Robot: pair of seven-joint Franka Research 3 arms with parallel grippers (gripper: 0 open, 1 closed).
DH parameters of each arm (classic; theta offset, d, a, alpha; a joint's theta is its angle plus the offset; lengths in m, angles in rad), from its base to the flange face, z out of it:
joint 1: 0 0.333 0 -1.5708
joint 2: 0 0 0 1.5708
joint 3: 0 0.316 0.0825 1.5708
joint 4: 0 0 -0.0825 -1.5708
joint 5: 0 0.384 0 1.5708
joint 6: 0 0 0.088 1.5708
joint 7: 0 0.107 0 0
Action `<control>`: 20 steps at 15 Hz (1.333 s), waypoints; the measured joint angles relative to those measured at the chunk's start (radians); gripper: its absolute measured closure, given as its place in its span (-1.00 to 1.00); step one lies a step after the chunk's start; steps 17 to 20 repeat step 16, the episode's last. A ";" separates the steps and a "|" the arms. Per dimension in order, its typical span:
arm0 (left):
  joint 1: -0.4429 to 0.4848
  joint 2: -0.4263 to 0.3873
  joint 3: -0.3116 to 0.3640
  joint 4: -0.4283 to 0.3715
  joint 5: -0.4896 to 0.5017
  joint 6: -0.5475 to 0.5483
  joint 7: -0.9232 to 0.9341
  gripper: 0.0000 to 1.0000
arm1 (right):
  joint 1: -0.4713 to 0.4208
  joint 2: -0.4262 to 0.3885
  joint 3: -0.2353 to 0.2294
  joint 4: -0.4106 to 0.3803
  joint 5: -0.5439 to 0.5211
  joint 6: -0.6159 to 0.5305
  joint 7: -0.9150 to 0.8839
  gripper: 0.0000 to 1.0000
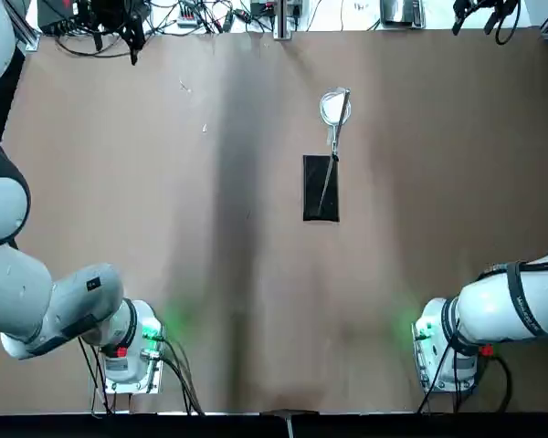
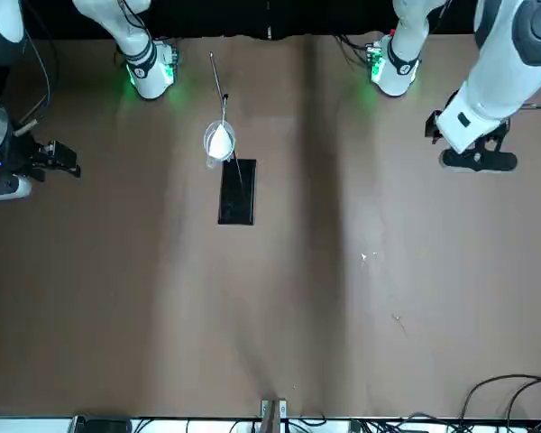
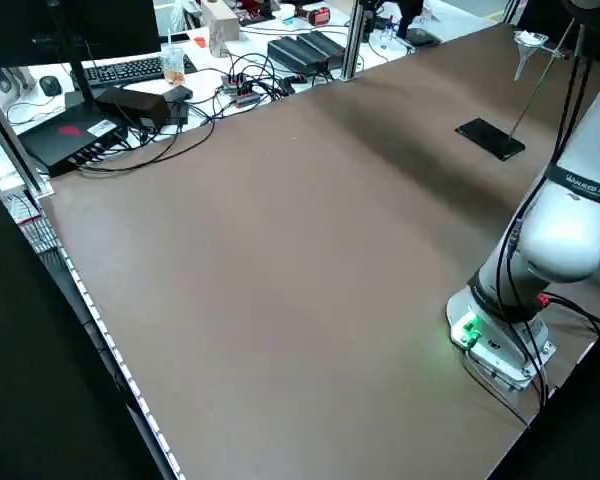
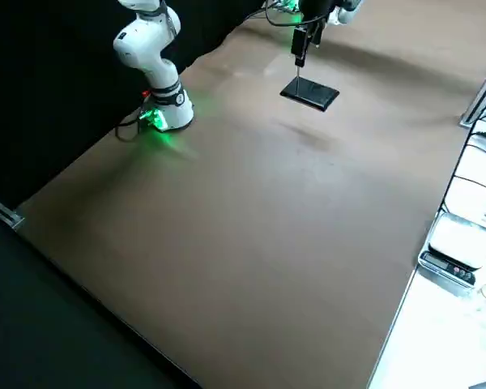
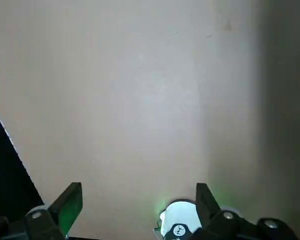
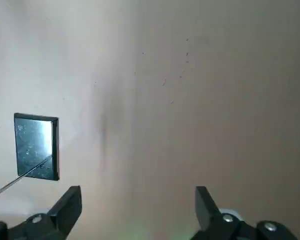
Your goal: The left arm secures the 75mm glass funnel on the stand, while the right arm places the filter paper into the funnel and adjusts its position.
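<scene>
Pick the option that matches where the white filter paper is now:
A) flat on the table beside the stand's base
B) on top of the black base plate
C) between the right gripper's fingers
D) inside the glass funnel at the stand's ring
D: the white filter paper shows within the clear glass funnel at the stand's ring, off the base plate.
</scene>
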 joint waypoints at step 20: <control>-0.310 -0.061 0.486 0.033 -0.206 0.085 -0.041 -1.00 | 0.005 -0.001 0.007 0.000 -0.001 0.000 0.000 -1.00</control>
